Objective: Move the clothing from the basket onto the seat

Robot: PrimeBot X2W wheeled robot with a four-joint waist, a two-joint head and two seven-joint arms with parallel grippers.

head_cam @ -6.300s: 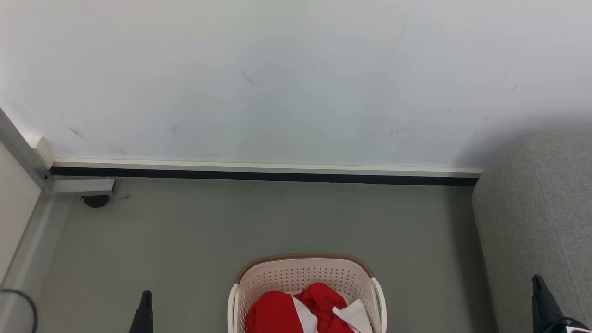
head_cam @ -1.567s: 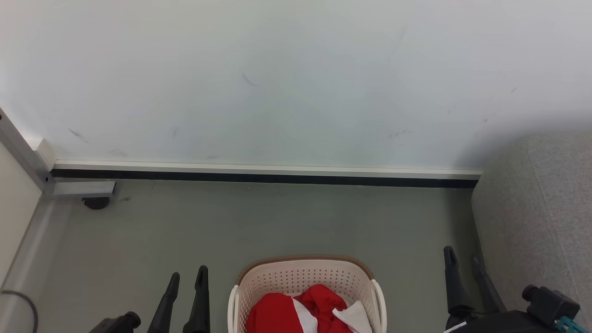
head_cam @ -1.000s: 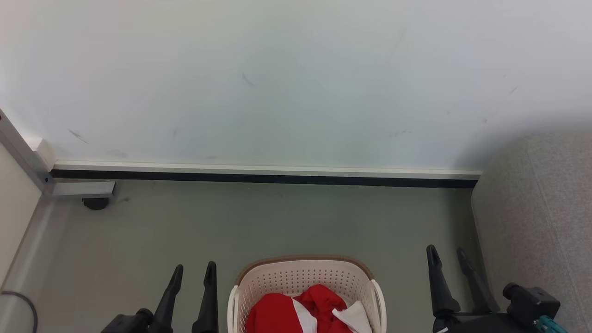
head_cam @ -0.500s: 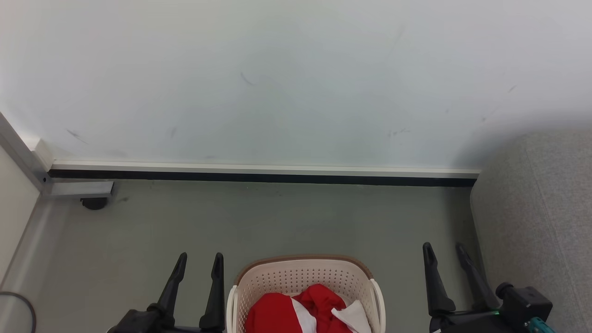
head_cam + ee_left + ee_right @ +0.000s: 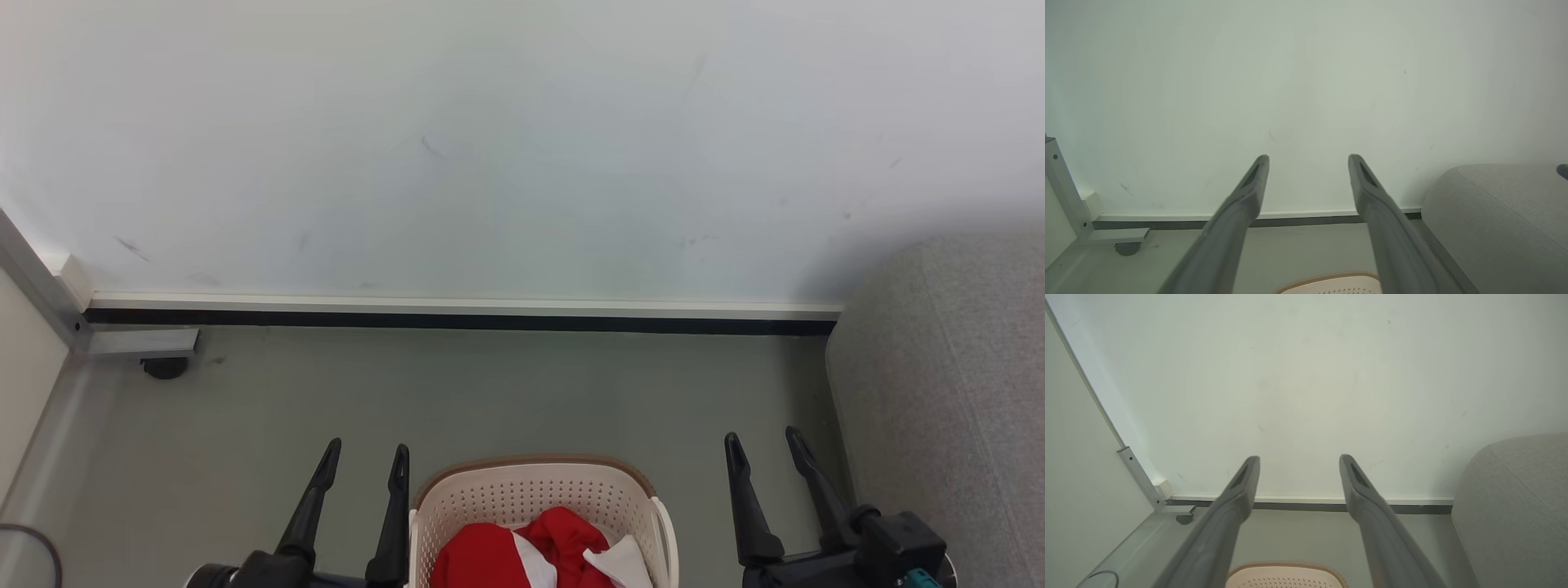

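grey-green floor [image 5: 490, 392] lay open mid-frame; cream perforated plastic basket [image 5: 535, 490] blocked bottom centre, grey upholstered sofa [image 5: 947, 392] the right edge, white wall [image 5: 490, 147] the top.

No text, label, brand, number or sign can be read in any view. The basket [image 5: 535, 490], the clothing [image 5: 490, 559], the seat [image 5: 939, 392] and the wall [image 5: 490, 147] carry no legible writing.
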